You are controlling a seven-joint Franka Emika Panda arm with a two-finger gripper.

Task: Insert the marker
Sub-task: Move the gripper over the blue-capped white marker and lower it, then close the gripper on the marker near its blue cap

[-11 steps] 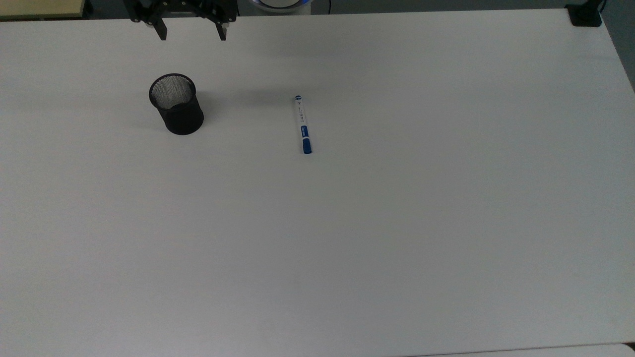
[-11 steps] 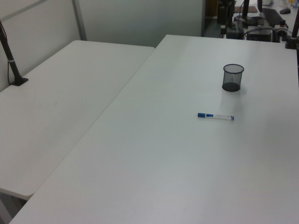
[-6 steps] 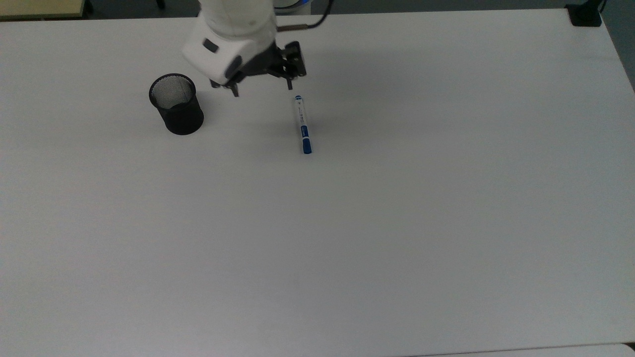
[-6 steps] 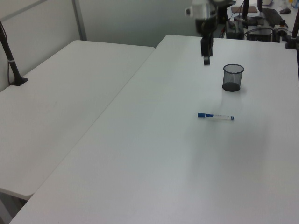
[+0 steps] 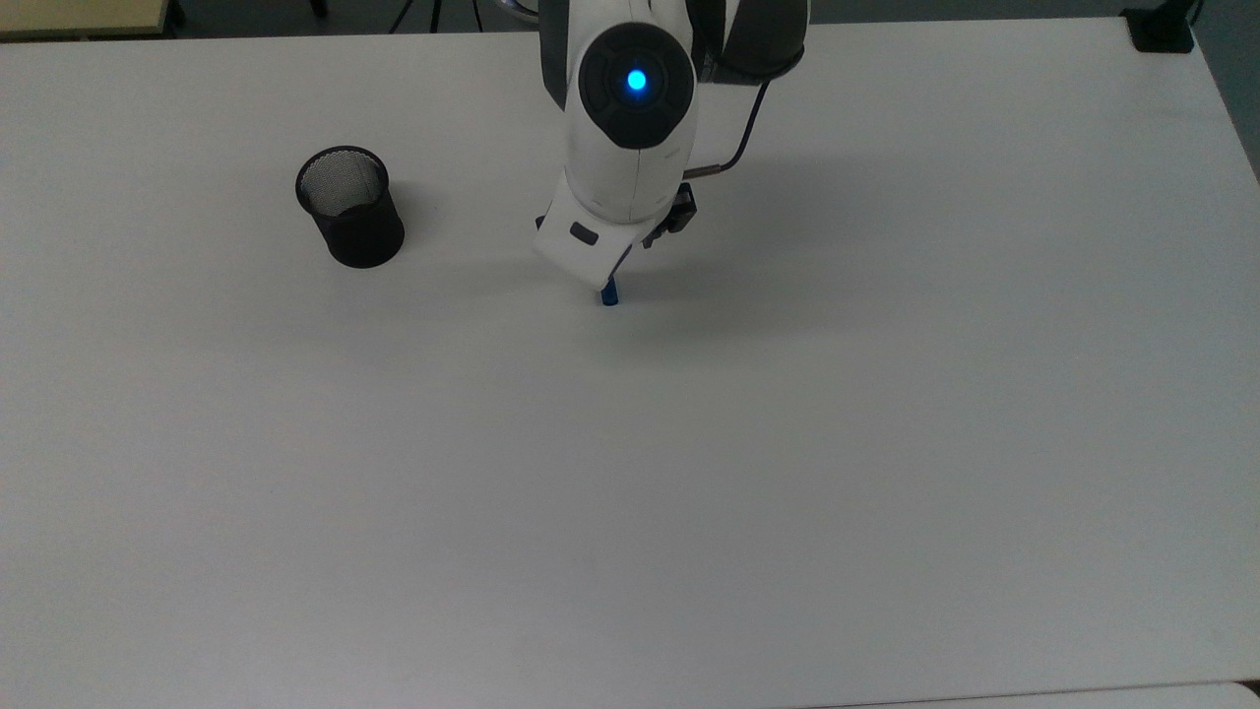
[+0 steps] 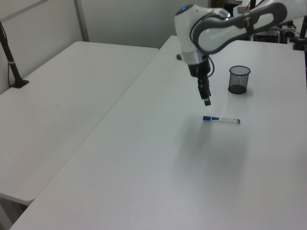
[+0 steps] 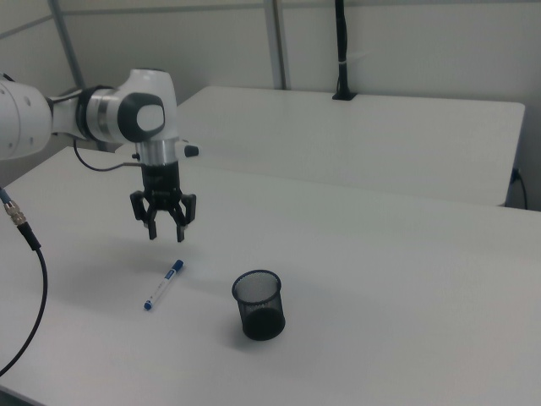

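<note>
A white table (image 7: 380,279) stands beside another before pale partition walls. The black mesh cup (image 7: 259,304) looks empty. The marker (image 7: 164,284) lies flat; the gripper (image 7: 166,234) hangs above, fingers spread, empty.

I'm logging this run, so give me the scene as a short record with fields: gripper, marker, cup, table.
gripper: open, above the table, over the marker, not touching it
marker: lying flat on the table, apart from the cup
cup: black mesh, upright, nothing seen inside it
table: white
task state: marker not yet grasped
</note>
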